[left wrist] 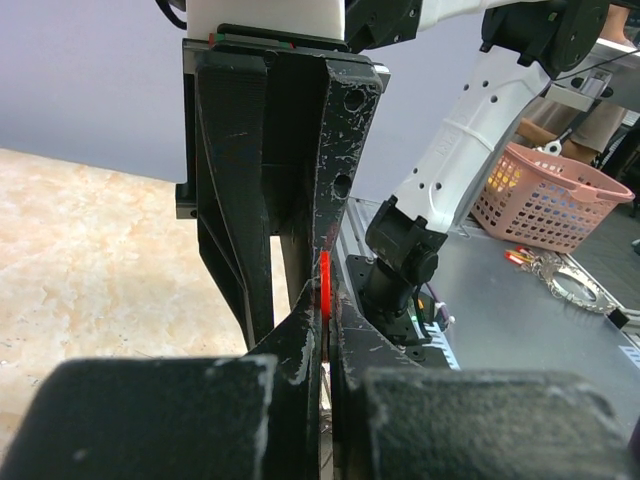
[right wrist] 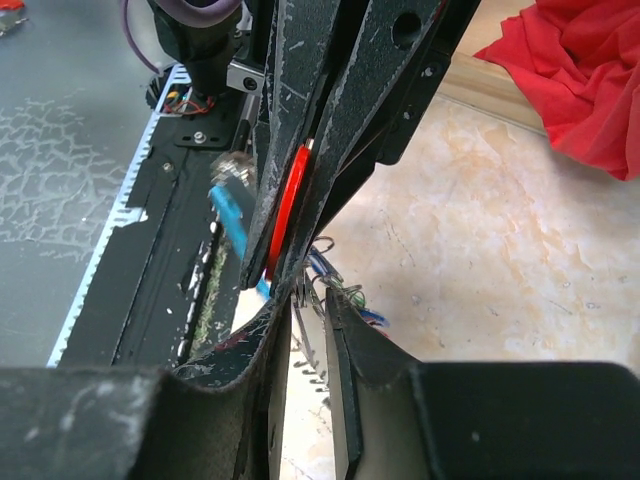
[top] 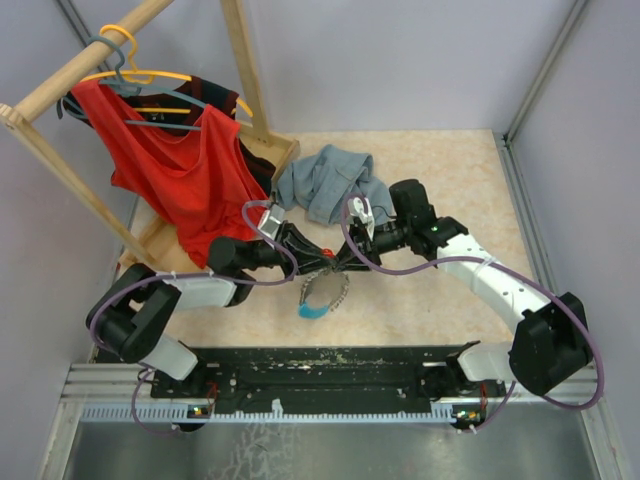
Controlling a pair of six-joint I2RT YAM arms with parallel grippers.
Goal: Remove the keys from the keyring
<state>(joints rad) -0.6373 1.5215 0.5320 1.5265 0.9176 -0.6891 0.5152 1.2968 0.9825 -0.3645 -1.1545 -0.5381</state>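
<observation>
left end effector (left wrist: 325, 335) on red key (left wrist: 324, 285), keyring (top: 312, 311) beside

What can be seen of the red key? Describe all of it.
Of the red key only the head shows: a thin, flat piece of shiny red plastic, seen edge-on. It is held in the air, pinched between the left fingers, which cover its faces. Its metal blade is hidden.

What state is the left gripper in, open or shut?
Shut. In the right wrist view the left gripper clamps the red key from both sides, with no gap showing.
</observation>
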